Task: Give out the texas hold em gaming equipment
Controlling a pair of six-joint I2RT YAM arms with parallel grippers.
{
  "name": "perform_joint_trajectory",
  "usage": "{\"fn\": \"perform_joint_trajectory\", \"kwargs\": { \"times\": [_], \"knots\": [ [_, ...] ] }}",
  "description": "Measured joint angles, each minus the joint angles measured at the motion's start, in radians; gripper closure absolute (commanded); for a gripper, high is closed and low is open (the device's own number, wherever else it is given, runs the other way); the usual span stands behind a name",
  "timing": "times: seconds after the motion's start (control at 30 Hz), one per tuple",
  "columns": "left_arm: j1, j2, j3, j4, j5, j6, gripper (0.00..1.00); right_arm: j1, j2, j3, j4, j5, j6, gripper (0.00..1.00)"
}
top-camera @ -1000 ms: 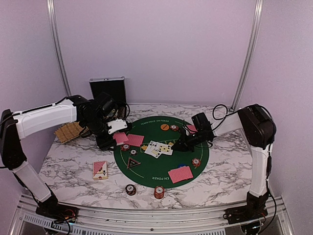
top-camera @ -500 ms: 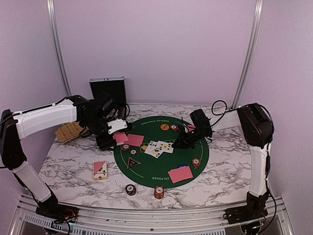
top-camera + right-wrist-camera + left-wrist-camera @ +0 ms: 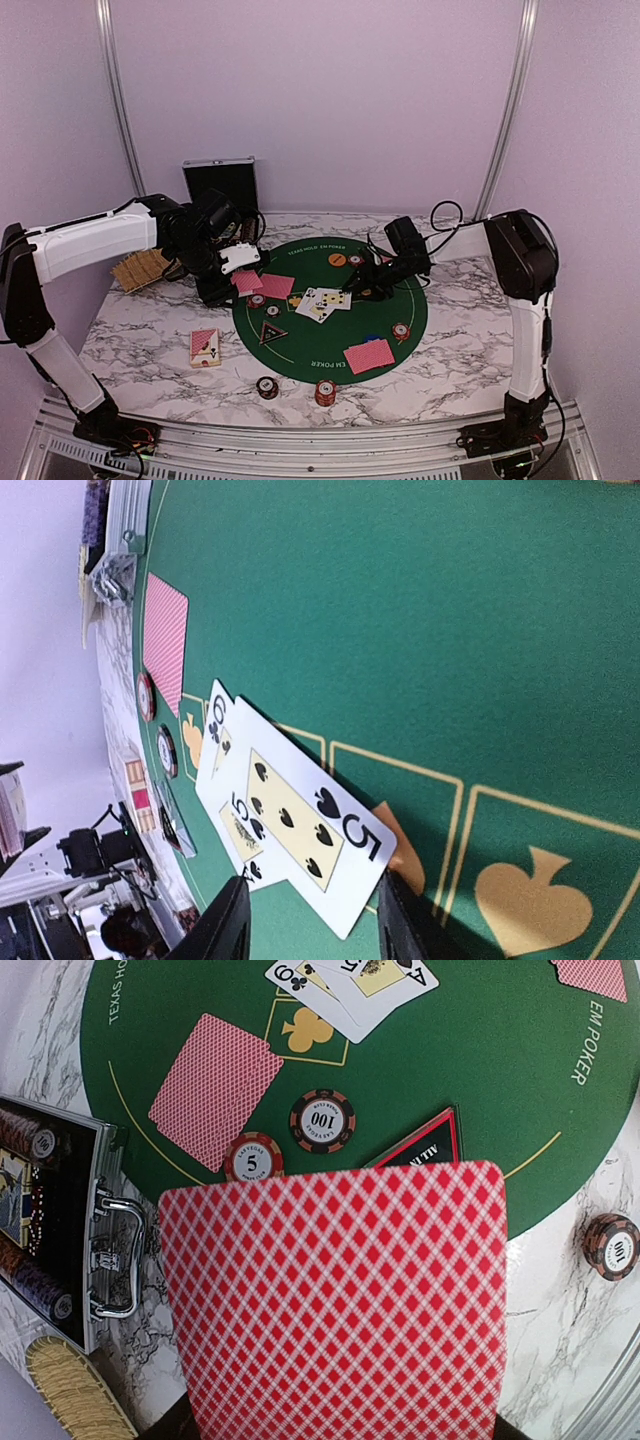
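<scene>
Left claw point(image 3: 240, 265): gripping card point(image 3: 335, 1300) deck by its sides.
Right claw point(image 3: 312, 925): spread, five point(image 3: 295, 830) just ahead.
Card feel: likely light, slick, bendy; take an edge.

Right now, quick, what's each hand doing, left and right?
Left hand: closed on a deck of red-backed playing cards.
Right hand: open, holding nothing, over the five of spades.
</scene>
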Motion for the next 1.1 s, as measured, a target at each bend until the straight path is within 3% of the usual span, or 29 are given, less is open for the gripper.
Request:
{"fn": "perform_joint_trajectory", "kwargs": {
  "times": [0.17, 0.37, 0.5, 0.7, 0.9, 1.1],
  "knots": [
    [0.0, 0.0, 0.0, 0.0, 0.0, 0.0, 1.0, 0.01, -0.024, 0.01, -0.034, 0.05, -0.026, 0.32],
    [0.0, 0.0, 0.0, 0.0, 0.0, 0.0, 1.0, 0.008, -0.201, -0.083, 0.005, 0.135, 0.031, 0.18],
    [0.0, 0.0, 0.0, 0.0, 0.0, 0.0, 1.0, 0.038, -0.29, -0.156, 0.218, 0.066, 0.172, 0.19],
    [0.0, 0.0, 0.003, 0.0, 0.0, 0.0, 1.0, 0.193, -0.196, -0.192, 0.614, -0.059, 0.437, 0.18],
    [0.0, 0.0, 0.014, 0.0, 0.0, 0.0, 1.0, 0.311, -0.061, -0.18, 0.821, -0.116, 0.615, 0.17],
    [0.0, 0.0, 0.019, 0.0, 0.0, 0.0, 1.0, 0.349, 0.01, -0.138, 0.983, -0.129, 0.739, 0.16]
  ]
}}
